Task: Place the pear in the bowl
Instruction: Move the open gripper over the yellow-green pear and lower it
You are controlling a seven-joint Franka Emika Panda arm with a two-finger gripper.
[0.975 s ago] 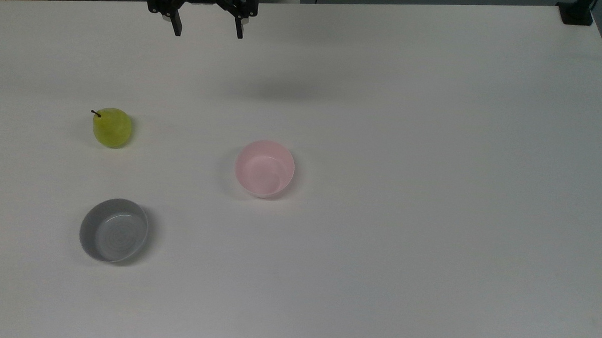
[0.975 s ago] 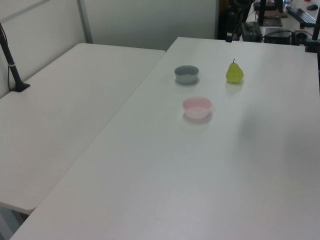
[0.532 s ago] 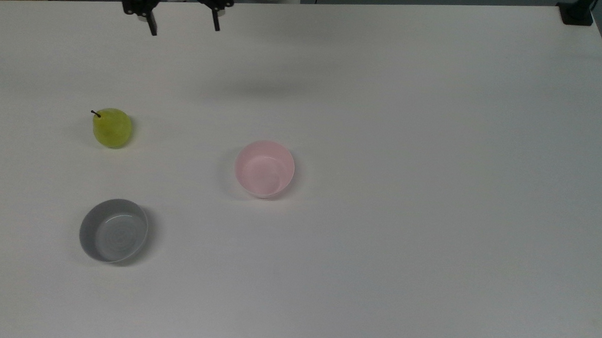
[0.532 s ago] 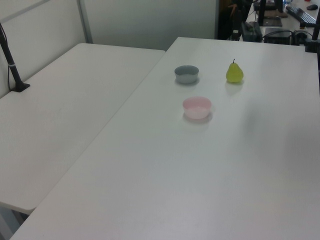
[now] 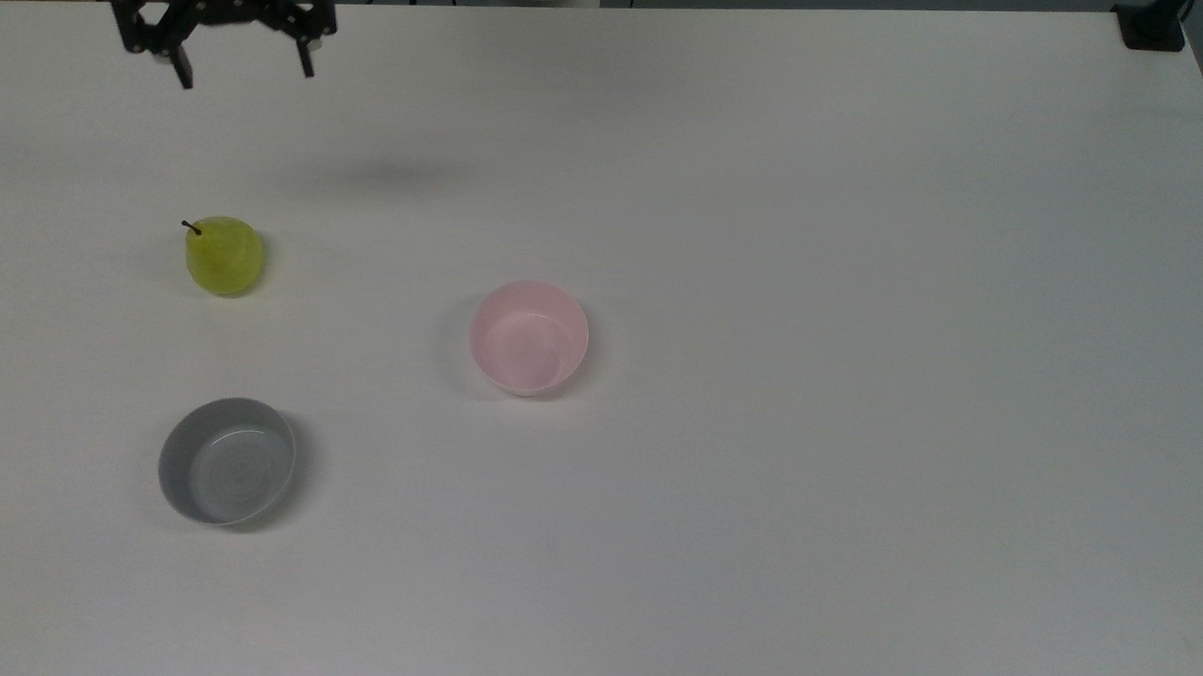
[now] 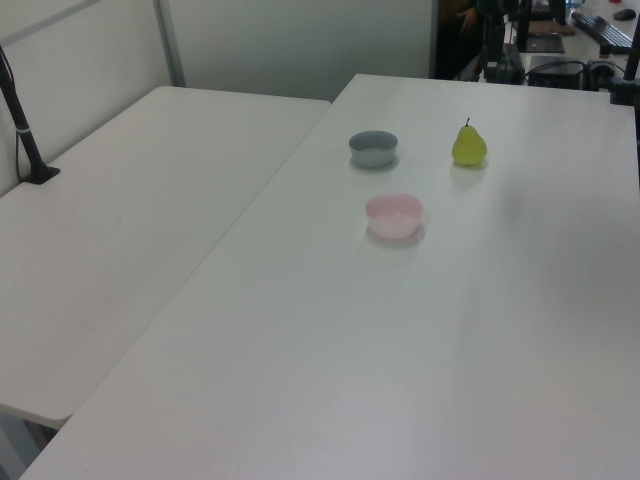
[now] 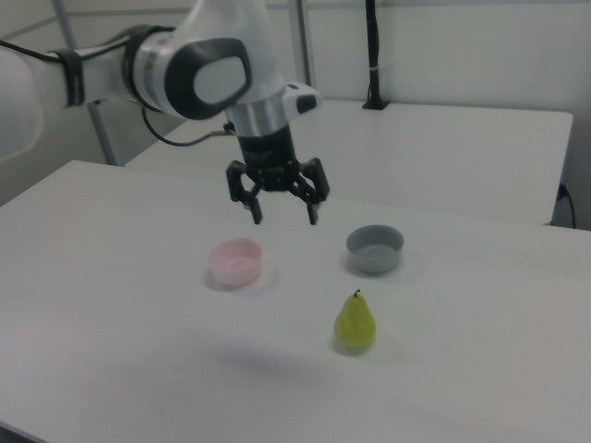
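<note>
A: Where is the pear [image 5: 224,256]?

B: It stands upright on the white table [image 5: 815,235], at the left of the top view, its short dark stem pointing up and to the top view's left. Nothing touches it. In the right view it sits low and centre [image 7: 355,323]; in the left view it is toward the upper right [image 6: 468,146].

A: And the pink bowl [image 5: 528,337]?

B: Near the middle of the top view, well apart from the pear, open side up and holding nothing. The grey bowl [image 5: 227,460] sits in the lower left of the top view, also holding nothing.

A: The gripper [image 5: 243,73]?

B: Up in the air at the upper left corner of the top view, its two fingers spread wide with nothing between them. The frame's top edge cuts off the hand above the fingers. The right view shows it whole [image 7: 283,218], hanging from the white arm [image 7: 199,69] above the table between the two bowls.
</note>
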